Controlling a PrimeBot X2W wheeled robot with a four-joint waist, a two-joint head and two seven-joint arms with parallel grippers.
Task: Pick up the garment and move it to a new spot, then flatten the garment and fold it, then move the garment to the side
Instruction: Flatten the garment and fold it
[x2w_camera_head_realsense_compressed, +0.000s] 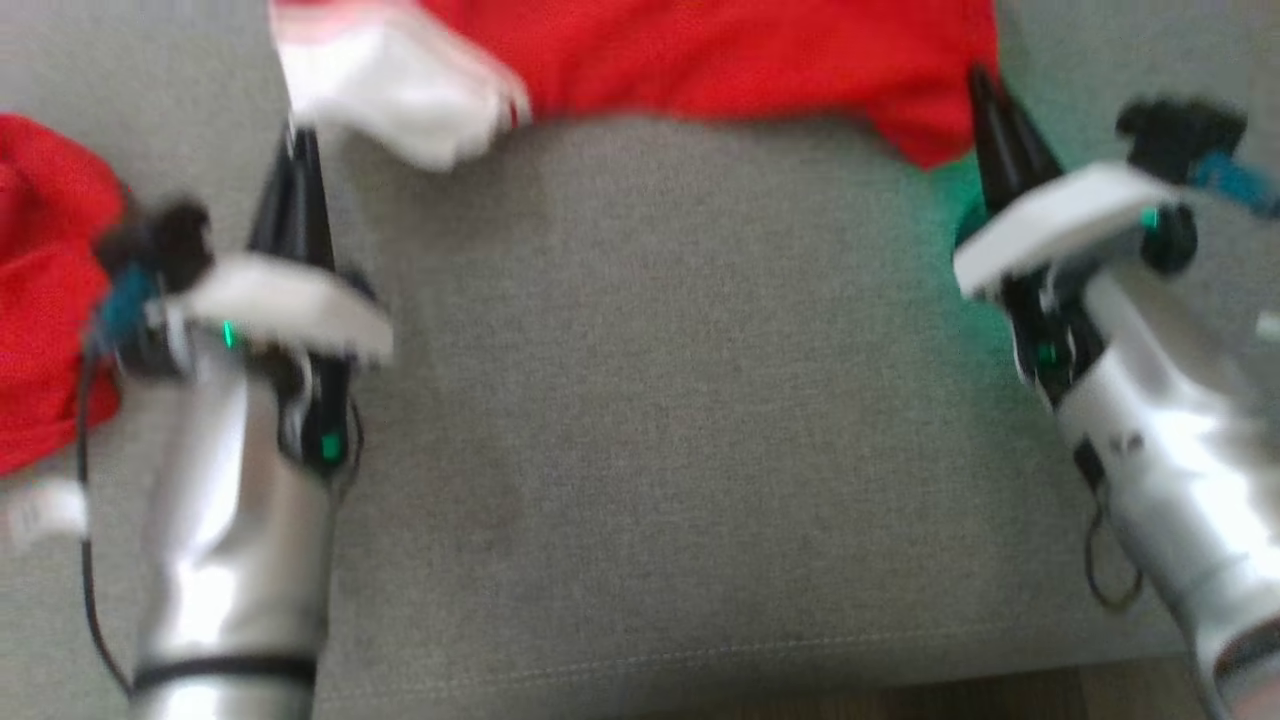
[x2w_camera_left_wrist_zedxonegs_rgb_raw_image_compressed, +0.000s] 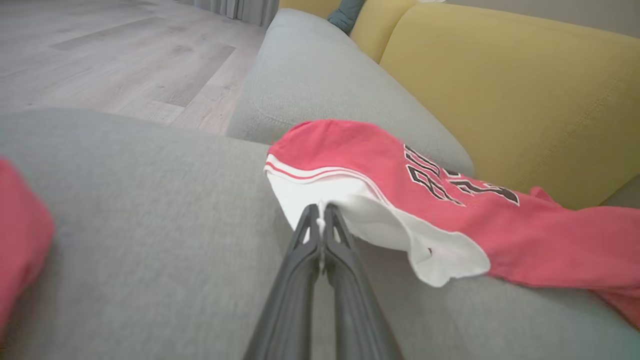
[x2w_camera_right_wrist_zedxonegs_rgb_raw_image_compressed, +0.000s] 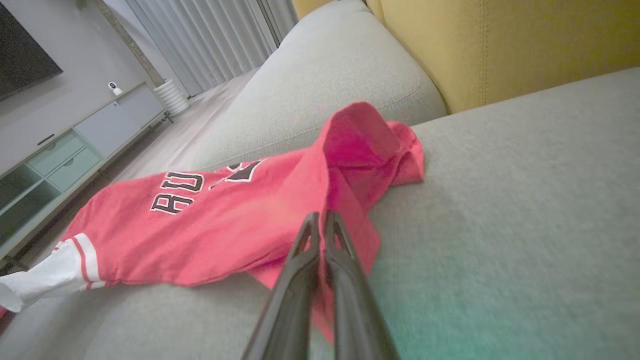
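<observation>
Beyond the fingers (x2w_camera_right_wrist_zedxonegs_rgb_raw_image_compressed: 300, 272), grey sofa seats (x2w_camera_right_wrist_zedxonegs_rgb_raw_image_compressed: 340, 65) meet yellow back cushions (x2w_camera_right_wrist_zedxonegs_rgb_raw_image_compressed: 525, 45); farther left lie wood floor (x2w_camera_left_wrist_zedxonegs_rgb_raw_image_compressed: 100, 50), pale curtains (x2w_camera_right_wrist_zedxonegs_rgb_raw_image_compressed: 200, 40) and a low cabinet (x2w_camera_right_wrist_zedxonegs_rgb_raw_image_compressed: 75, 145).

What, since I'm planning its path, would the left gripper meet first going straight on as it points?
The white fabric sleeve of the red lettered jersey; the left gripper pinches its edge with shut jaws.

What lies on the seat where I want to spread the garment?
Nothing visible: the seat cushion between the left gripper and right gripper, both pinching the garment, is bare. Another red cloth lies farther left.
</observation>
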